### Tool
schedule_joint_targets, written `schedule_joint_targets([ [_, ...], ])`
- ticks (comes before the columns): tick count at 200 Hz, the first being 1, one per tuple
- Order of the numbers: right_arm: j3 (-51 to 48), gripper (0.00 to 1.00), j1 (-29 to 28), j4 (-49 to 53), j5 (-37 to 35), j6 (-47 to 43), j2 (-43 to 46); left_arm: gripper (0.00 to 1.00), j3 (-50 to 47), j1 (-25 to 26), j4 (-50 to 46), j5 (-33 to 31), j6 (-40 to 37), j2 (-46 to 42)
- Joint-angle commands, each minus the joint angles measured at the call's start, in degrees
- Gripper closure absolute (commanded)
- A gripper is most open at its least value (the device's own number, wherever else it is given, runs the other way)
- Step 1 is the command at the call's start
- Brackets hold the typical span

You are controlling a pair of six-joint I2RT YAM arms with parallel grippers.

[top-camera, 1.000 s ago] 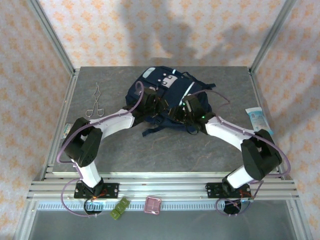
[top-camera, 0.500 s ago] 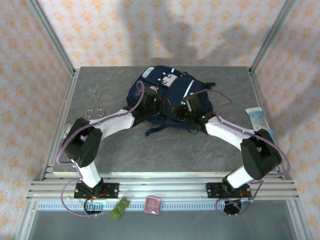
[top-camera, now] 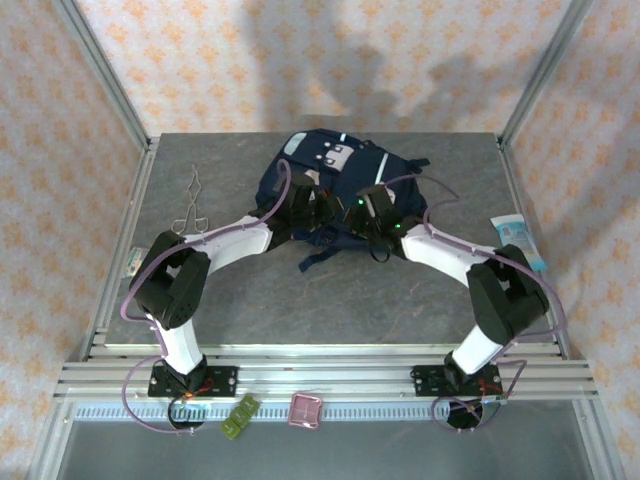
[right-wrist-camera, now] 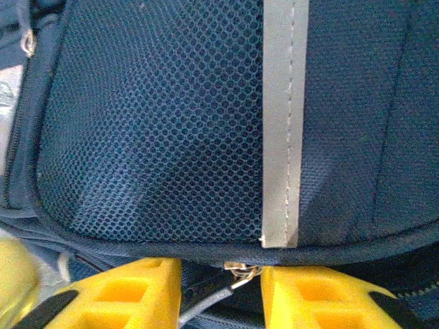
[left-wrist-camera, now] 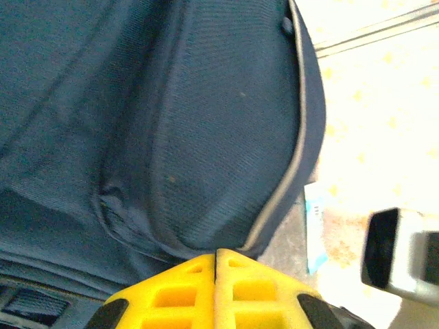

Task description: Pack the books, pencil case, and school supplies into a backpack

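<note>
Left claw [left-wrist-camera: 216,255] pressed fully closed at backpack [left-wrist-camera: 206,123] near edge, hold on fabric unclear. Right claw [right-wrist-camera: 221,269] part-open, zipper pull [right-wrist-camera: 240,272] between fingers.

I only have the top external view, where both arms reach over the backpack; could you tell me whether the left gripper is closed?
Observer: Yes; in the left wrist view the left gripper has its yellow fingers pressed together at the grey-piped edge of the backpack.
Operator: Thank you; and the right one?
Observer: The right gripper is open, with a small metal zipper pull in the gap between its fingers.
Operator: Is it touching the pull?
Observer: Neither finger appears to touch it.
</note>
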State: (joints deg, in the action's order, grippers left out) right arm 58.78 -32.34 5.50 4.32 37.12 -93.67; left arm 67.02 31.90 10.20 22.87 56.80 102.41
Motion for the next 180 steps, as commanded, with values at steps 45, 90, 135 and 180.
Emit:
schedule_joint_targets([
  [45,7.3,0.90,-0.5,4.5,-8.3,2.4,-4.3,1.00,0.9,0.3,1.4,0.0,-0.6,-1.0],
  [90,7.1,0.92,-0.5,4.6,-7.9,1.7,-4.7,0.65,-1.2,0.0,0.9,-4.6,-0.5,-2.3],
  [135,8.7,0.83,-0.5,5.8,-7.7,0.7,-7.9,0.60,-2.0,-0.3,0.5,-5.7,-0.7,-3.4],
  [180,6.7,0.99,-0.6,6.2,-8.0,-0.2,-7.0,0.53,-2.5,-0.5,1.1,-7.4,-0.9,-2.8],
])
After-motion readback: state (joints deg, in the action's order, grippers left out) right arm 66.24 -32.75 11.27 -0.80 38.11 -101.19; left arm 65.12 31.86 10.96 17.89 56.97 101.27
